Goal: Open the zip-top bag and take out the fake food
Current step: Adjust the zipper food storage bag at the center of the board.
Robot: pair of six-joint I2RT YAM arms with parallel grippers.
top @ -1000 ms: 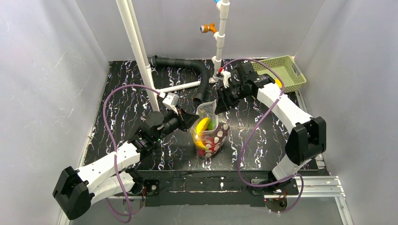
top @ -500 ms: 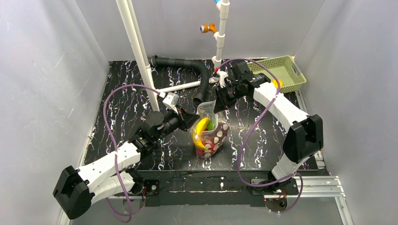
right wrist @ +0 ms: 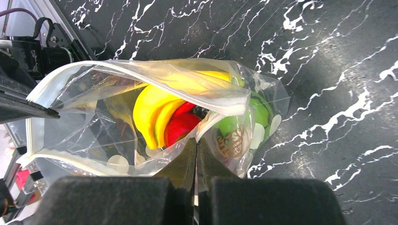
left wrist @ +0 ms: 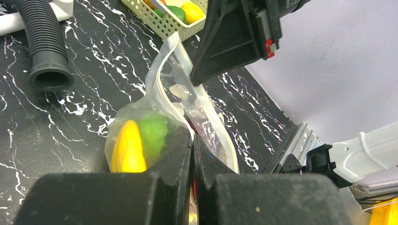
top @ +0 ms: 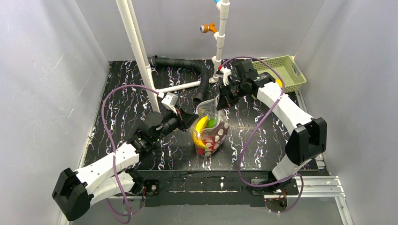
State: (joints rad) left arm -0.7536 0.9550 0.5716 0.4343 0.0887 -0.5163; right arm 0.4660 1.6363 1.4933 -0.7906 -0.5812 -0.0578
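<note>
The zip-top bag (top: pixel 210 130) stands upright mid-table, clear with pale dots, its mouth held apart. My left gripper (top: pixel 191 121) is shut on the bag's left lip (left wrist: pixel 162 65). My right gripper (top: pixel 221 104) is shut on the opposite lip, its jaws pinching the film (right wrist: pixel 195 143). Fake food lies inside: a yellow banana (right wrist: pixel 150 115), a red piece (right wrist: pixel 182 126) and a green ball (right wrist: pixel 234 129). The left wrist view shows yellow (left wrist: pixel 126 147) and green (left wrist: pixel 152 136) pieces through the plastic, with the right gripper (left wrist: pixel 197 77) just above.
A green basket (top: pixel 281 70) sits at the back right with a lemon (left wrist: pixel 192 11) and a green piece (left wrist: pixel 177 13) in it. A black corrugated hose (top: pixel 197 75) and white pipes (top: pixel 136 51) stand behind the bag.
My right gripper has closed on the bag's far lip and drawn it slightly back and right, widening the mouth. The left gripper keeps its hold and has barely moved.
</note>
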